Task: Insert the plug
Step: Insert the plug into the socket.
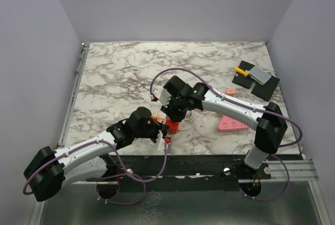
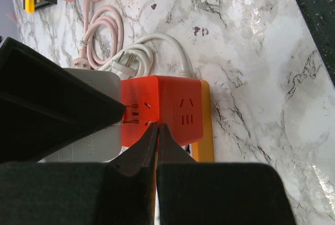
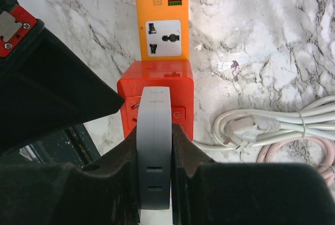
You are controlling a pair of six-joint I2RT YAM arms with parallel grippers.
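Your right gripper (image 3: 155, 132) clamps the flat grey-white plastic plug (image 3: 154, 154) by its broad sides, with the plug's front end against the red cube-shaped plastic socket block (image 3: 157, 76). The block sits around the centre of the marble-patterned table (image 1: 115, 78), close to the near edge. In the left wrist view, the plug's metal prongs (image 2: 133, 117) span a thin gap into the block's face. Your left gripper (image 2: 157, 129) is pinched fully together and empty, with its tips at that same block; you cannot tell if they touch. An orange power strip (image 3: 159, 15) lies against the block, and a coiled white cable (image 3: 272, 125) lies just beside it.
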